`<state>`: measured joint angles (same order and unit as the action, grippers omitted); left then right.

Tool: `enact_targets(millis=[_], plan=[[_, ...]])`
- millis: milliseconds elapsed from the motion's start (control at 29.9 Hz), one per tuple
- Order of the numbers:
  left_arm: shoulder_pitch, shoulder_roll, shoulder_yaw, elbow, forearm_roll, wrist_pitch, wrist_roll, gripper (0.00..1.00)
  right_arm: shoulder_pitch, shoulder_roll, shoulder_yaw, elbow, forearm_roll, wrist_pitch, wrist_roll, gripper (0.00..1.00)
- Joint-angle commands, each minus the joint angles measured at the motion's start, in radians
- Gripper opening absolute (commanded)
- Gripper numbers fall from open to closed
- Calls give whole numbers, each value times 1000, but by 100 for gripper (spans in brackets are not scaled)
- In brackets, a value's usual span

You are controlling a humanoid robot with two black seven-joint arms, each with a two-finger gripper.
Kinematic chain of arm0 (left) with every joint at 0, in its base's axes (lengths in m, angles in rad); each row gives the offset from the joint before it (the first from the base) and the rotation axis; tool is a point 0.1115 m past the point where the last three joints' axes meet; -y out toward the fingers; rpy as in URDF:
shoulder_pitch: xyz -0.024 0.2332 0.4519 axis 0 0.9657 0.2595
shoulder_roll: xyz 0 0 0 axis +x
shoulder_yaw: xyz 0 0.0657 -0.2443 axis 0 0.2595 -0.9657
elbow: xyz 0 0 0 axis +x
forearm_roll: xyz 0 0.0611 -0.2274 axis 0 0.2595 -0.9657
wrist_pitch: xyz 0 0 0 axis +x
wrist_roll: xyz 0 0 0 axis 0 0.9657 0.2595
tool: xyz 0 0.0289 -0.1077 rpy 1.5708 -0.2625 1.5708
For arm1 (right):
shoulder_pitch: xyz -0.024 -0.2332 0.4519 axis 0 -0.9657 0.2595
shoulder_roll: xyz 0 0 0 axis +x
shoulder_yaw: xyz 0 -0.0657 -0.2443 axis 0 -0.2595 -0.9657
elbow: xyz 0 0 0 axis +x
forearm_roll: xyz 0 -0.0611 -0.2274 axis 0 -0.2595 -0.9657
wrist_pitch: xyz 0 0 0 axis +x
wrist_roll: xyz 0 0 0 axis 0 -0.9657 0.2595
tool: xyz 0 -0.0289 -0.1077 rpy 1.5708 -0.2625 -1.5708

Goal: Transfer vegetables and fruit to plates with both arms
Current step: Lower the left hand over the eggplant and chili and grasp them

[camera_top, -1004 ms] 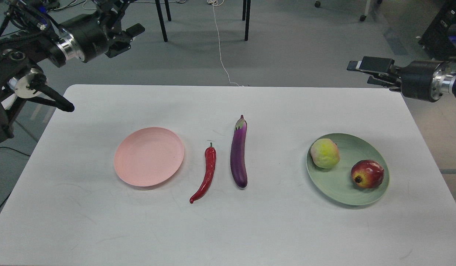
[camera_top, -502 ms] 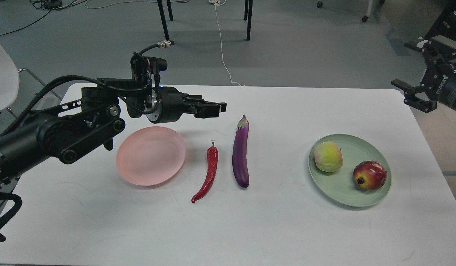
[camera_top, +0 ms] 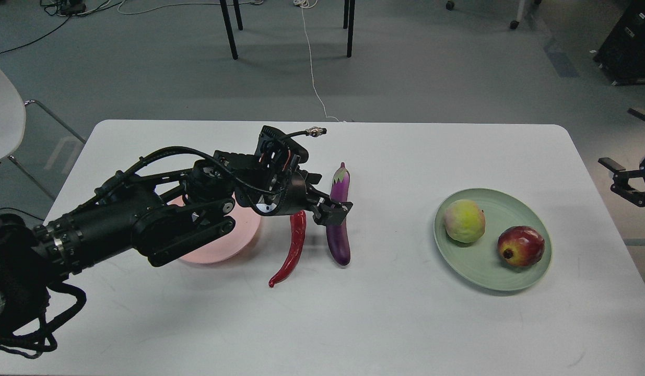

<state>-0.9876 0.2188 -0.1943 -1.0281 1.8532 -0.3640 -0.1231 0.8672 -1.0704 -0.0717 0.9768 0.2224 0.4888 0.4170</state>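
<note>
The purple eggplant (camera_top: 339,245) and the red chili (camera_top: 293,245) lie side by side on the white table (camera_top: 406,324). My left gripper (camera_top: 332,206) reaches across the pale pink plate (camera_top: 244,237) and sits low over the eggplant's middle, jaws open. The arm hides most of that plate and the chili's stem. The yellow-green fruit (camera_top: 463,221) and the dark-red fruit (camera_top: 520,246) rest on the pale green plate (camera_top: 489,271). My right gripper (camera_top: 621,177) is open and empty, off the table's right edge.
A white chair (camera_top: 3,125) stands off the table's far left. Black chair legs (camera_top: 228,31) and a white cable (camera_top: 312,68) are on the grey floor behind. A dark cabinet (camera_top: 628,47) stands at the far right.
My left arm has swung in from the far left, across the pink plate, and lowered its gripper to above the eggplant. My right arm has drawn back to the right and lower.
</note>
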Motion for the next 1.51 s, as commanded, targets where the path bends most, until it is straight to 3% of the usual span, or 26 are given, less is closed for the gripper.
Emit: enact_targets(millis=[0, 335, 569, 971, 1004, 1272, 1339, 1372, 1473], plan=[[-2, -33, 7, 65, -2, 25, -4, 97, -10, -3, 0, 0, -2, 0, 0, 99], [0, -134, 85, 194, -3, 79, -7, 94, -10, 0, 29, 2, -11, 0, -1, 99], [9, -177, 88, 238, 0, 79, -6, 82, -10, 4, 30, 2, -18, 0, -1, 99], [9, -177, 88, 238, 0, 79, -6, 82, -10, 4, 30, 2, -18, 0, -1, 99], [3, -185, 174, 253, -2, 74, 0, 42, -10, 10, 30, 0, -21, 0, -1, 99], [4, -185, 179, 266, -2, 74, 0, 41, -7, 9, 58, 2, -72, 0, -1, 99], [3, -185, 179, 266, -2, 76, 0, 39, -7, 9, 63, 0, -78, 0, -1, 99], [-2, -187, 177, 264, -2, 74, 0, 32, -7, 9, 69, 0, -78, 0, -1, 99], [-9, -200, 177, 260, -2, 76, -1, 24, -7, 10, 75, 0, -78, 0, -1, 99]])
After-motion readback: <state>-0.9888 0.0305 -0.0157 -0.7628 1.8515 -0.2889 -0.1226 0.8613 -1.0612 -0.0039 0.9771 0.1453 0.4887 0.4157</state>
